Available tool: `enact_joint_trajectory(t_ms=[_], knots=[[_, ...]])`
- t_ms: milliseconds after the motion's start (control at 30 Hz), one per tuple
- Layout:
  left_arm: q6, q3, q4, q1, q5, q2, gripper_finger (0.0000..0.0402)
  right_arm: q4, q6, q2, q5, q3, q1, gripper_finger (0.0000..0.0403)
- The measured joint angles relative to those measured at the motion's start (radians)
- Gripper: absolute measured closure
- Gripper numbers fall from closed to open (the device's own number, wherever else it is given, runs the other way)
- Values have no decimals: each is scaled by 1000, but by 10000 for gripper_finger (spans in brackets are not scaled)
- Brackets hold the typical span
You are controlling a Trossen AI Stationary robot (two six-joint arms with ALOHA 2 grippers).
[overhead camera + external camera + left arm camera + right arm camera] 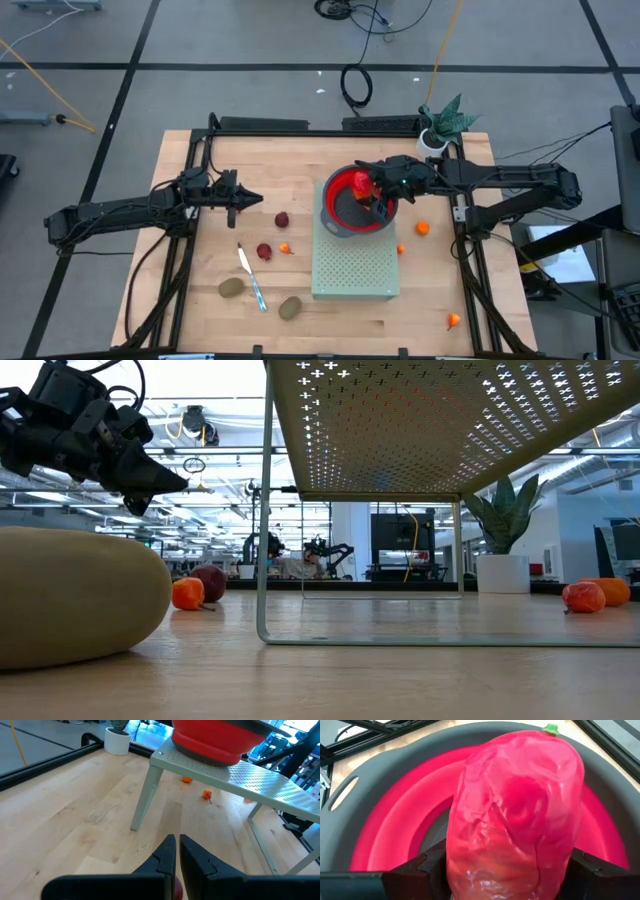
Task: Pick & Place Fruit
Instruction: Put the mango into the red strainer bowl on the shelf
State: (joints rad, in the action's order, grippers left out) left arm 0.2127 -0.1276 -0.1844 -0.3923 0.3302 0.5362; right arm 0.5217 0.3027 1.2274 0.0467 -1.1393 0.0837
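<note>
Right gripper (512, 870), jaws spread wide and clamped on either flank of the elongated red-orange fruit (515, 815), poised directly over the red collapsible bowl (345, 210), which stands on the perforated green stand (355, 270). The fruit hangs within the grey rim, above the dark floor of the bowl. The step in hand appears to be the release; it is best done by lowering the fruit close to the floor, keeping it centred away from the rim, then parting the fingers and lifting straight up. Left gripper (243, 199), clenched on nothing, waits over the left of the table. Remaining fruit lies on the wood: two dark red balls (282, 219), two brown-green ovals (232, 288), tiny orange balls (422, 228).
</note>
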Motion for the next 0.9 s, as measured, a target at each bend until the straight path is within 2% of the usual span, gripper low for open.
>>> enact_joint_trajectory(t_ms=[133, 367, 900], knots=[[0, 0, 0, 0, 0, 0, 380, -23, -1, 0, -3, 0, 0, 162], [0, 0, 0, 0, 0, 0, 380, -32, -3, 0, -76, 0, 0, 162], [1, 0, 0, 0, 0, 0, 380, -32, -2, 0, -79, 0, 0, 162]])
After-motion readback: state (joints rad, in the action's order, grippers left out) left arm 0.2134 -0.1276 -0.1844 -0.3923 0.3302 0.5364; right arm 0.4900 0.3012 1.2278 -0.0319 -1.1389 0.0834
